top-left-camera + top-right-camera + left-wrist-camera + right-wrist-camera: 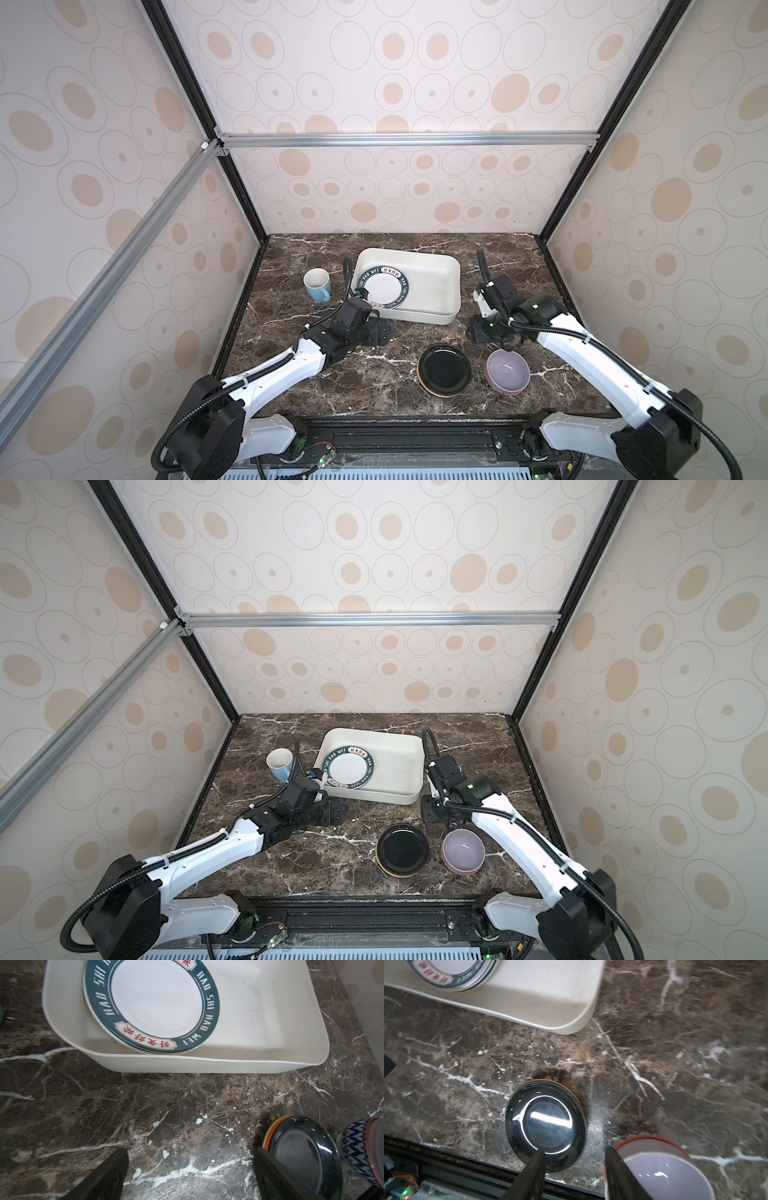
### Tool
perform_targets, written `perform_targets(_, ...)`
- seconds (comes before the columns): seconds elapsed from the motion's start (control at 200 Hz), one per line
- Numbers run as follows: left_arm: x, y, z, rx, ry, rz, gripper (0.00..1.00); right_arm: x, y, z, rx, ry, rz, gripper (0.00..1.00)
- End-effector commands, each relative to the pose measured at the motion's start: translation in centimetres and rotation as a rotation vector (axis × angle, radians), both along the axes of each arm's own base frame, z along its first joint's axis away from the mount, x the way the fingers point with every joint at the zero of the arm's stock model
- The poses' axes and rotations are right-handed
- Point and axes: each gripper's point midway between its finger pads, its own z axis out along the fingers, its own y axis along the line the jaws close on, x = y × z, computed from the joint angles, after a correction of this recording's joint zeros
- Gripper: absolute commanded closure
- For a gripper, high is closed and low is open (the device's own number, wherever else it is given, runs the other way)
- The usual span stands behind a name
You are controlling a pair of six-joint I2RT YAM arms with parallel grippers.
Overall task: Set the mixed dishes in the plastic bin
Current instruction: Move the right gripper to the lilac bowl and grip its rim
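The off-white plastic bin (436,286) (399,766) stands at the back middle of the marble table. A white plate with a dark printed rim (383,287) (158,999) lies in its left half. A light-blue mug (317,284) stands upright left of the bin. A glossy black plate (444,370) (548,1124) tops a stack with orange and cream rims (268,1138) near the front. Beside it, a lilac bowl (508,370) (660,1169) sits nested in a red-rimmed patterned bowl (357,1147). My left gripper (380,332) (191,1167) is open over bare marble in front of the bin. My right gripper (488,334) (575,1167) is open and empty behind the bowls.
Patterned enclosure walls and black frame posts close in the table on three sides. A black rail (446,1169) runs along the table's front edge. Bare marble (374,386) lies between the left arm and the plate stack.
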Motion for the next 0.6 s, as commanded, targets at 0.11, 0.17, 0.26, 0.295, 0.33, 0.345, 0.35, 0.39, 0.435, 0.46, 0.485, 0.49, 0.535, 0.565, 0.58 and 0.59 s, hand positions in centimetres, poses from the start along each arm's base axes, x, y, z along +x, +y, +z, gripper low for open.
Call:
perform_targets(0.11, 0.4, -4.4, 1.1, -0.051, -0.046, -0.096, 0.05, -4.9, -7.6, -2.1, -0.23, 0.059, -0.295, 0.46)
perform_targets(0.17, 0.6, -5.7, 1.5, -0.04, -0.055, -0.13, 0.05, -5.7, -8.5, -2.1, -0.245, 0.05, -0.346, 0.46)
perform_targets(0.26, 0.9, -7.5, 2.4, -0.034, -0.077, -0.182, 0.05, -6.2, -9.3, -2.2, -0.24, 0.032, -0.399, 0.4)
perform_targets(0.295, 1.0, -8.1, 2.8, -0.034, -0.084, -0.201, 0.04, -6.4, -9.7, -2.3, -0.244, 0.032, -0.424, 0.4)
perform_targets(0.33, 1.1, -8.6, 3.1, -0.037, -0.09, -0.213, 0.04, -6.6, -10.0, -2.4, -0.254, 0.035, -0.44, 0.4)
perform_targets(0.345, 1.2, -8.7, 3.3, -0.039, -0.094, -0.218, 0.04, -6.6, -10.1, -2.4, -0.255, 0.033, -0.446, 0.39)
perform_targets(0.35, 1.2, -8.8, 3.3, -0.039, -0.094, -0.218, 0.04, -6.6, -10.1, -2.4, -0.256, 0.033, -0.448, 0.39)
perform_targets(0.39, 1.3, -9.1, 3.6, -0.042, -0.102, -0.228, 0.04, -6.7, -10.3, -2.6, -0.265, 0.037, -0.46, 0.36)
perform_targets(0.435, 1.4, -9.1, 3.8, -0.04, -0.11, -0.232, 0.04, -6.8, -10.5, -3.0, -0.269, 0.052, -0.474, 0.35)
perform_targets(0.46, 1.4, -9.1, 3.9, -0.037, -0.114, -0.236, 0.04, -6.7, -10.5, -3.3, -0.267, 0.059, -0.474, 0.35)
perform_targets(0.485, 1.4, -9.1, 3.9, -0.033, -0.115, -0.236, 0.04, -6.6, -10.4, -3.4, -0.266, 0.061, -0.475, 0.35)
perform_targets(0.49, 1.4, -9.1, 3.9, -0.033, -0.117, -0.236, 0.03, -6.6, -10.4, -3.5, -0.266, 0.062, -0.475, 0.35)
perform_targets(0.535, 1.4, -8.9, 3.7, -0.024, -0.119, -0.236, 0.03, -6.5, -10.6, -3.5, -0.274, 0.072, -0.487, 0.35)
perform_targets(0.565, 1.2, -8.8, 3.5, -0.019, -0.117, -0.238, 0.03, -6.5, -10.6, -3.7, -0.275, 0.079, -0.497, 0.35)
perform_targets(0.58, 1.3, -8.7, 3.4, -0.017, -0.116, -0.236, 0.03, -6.4, -10.7, -3.8, -0.274, 0.08, -0.501, 0.35)
perform_targets(0.59, 1.2, -8.7, 3.4, -0.015, -0.115, -0.236, 0.03, -6.4, -10.7, -3.9, -0.272, 0.08, -0.504, 0.35)
